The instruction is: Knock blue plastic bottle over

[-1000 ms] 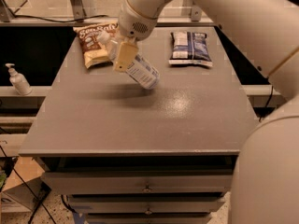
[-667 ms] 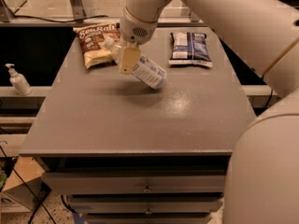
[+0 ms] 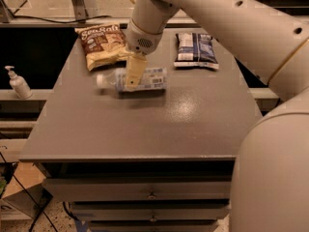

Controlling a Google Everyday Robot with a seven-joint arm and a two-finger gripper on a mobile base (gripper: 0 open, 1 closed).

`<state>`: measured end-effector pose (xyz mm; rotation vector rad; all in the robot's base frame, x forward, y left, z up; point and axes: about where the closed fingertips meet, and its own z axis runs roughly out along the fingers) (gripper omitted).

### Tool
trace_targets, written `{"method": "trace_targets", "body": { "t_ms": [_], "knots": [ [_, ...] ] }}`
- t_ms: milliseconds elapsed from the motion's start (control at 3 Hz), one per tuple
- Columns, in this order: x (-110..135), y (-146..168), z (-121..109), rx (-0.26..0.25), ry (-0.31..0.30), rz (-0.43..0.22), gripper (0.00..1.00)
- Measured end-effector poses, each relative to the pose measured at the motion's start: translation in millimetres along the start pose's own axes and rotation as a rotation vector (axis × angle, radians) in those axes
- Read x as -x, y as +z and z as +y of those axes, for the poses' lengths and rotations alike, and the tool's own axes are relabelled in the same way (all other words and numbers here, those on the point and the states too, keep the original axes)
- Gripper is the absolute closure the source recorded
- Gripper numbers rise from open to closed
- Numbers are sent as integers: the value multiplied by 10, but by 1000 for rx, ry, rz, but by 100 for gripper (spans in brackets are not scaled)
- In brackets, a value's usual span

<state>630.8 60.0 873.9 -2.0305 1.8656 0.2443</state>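
The blue plastic bottle (image 3: 145, 79) lies on its side on the grey table (image 3: 145, 124), left of the middle, its white cap pointing left and its labelled body to the right. My gripper (image 3: 133, 75) hangs straight over the bottle's middle, its yellowish fingers in front of the bottle and hiding part of it. The big white arm reaches in from the upper right.
A brown and yellow snack bag (image 3: 103, 44) lies at the back left of the table. A dark blue snack bag (image 3: 195, 50) lies at the back right. A small white pump dispenser (image 3: 18, 83) stands on a ledge left of the table. Drawers sit below the table's front edge.
The bottle was tilted in the gripper and has fallen flat on its side, cap to the left. The gripper has come a little lower and nearer the front.
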Motion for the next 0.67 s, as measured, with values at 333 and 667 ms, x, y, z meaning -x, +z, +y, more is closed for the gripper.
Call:
{"method": "trace_targets", "body": {
  "t_ms": [333,667],
  "knots": [
    [160,136,145,47,3,-170,0],
    [266,111,205,66,8,-217,0]
  ]
}}
